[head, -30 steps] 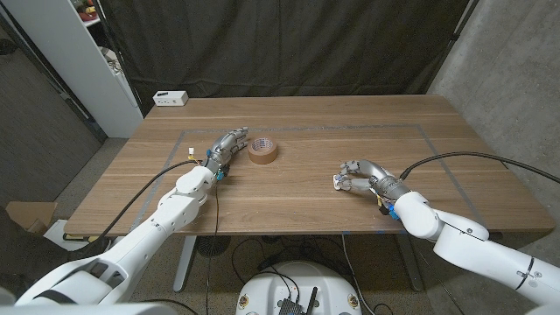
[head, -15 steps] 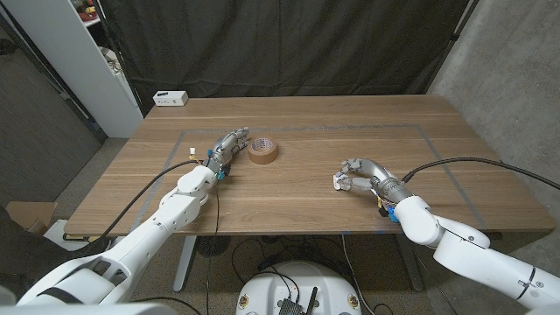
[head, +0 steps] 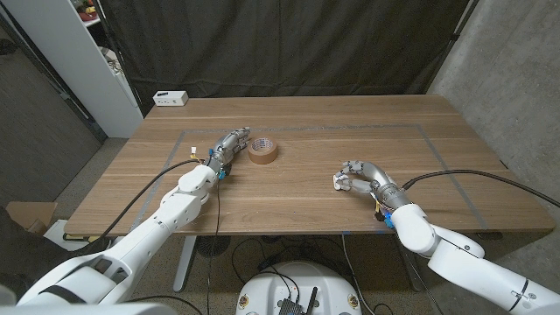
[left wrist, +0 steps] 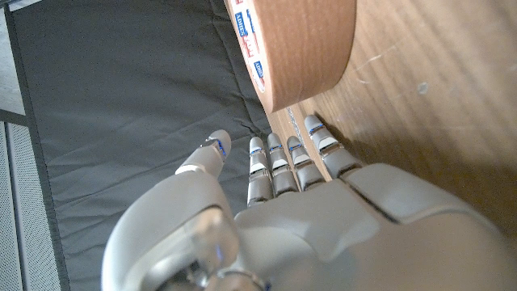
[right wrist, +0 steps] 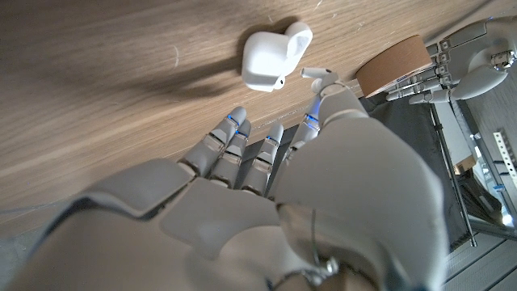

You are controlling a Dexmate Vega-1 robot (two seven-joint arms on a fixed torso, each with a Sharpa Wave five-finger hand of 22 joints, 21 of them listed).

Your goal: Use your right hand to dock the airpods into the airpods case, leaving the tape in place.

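Shelving (head: pixel 52 52) in white stands at the far left beside the wooden table (head: pixel 306 197), and a small white box (head: pixel 171 98) sits on the table's far left corner in front of the dark curtain (head: pixel 289 44). Next along, the left hand (head: pixel 229 145) is held just above the wood with its fingers (left wrist: pixel 275 166) straight and close together, holding nothing; their tips reach just beside the roll of brown tape (head: pixel 262 150), which lies flat near the middle of the table. Well to the right of the tape, the right hand (head: pixel 357 174) is curled over the white airpods case (head: pixel 340 181), which stands open on the wood with its lid up. The right wrist view shows that case (right wrist: pixel 273 58) just past the fingertips (right wrist: pixel 235 121), and a white airpod (right wrist: pixel 320 73) at the tip of the thumb, close beside the open case; whether the thumb and a finger actually pinch the airpod cannot be told. A black cable (head: pixel 472 173) runs from the right wrist off to the right edge.
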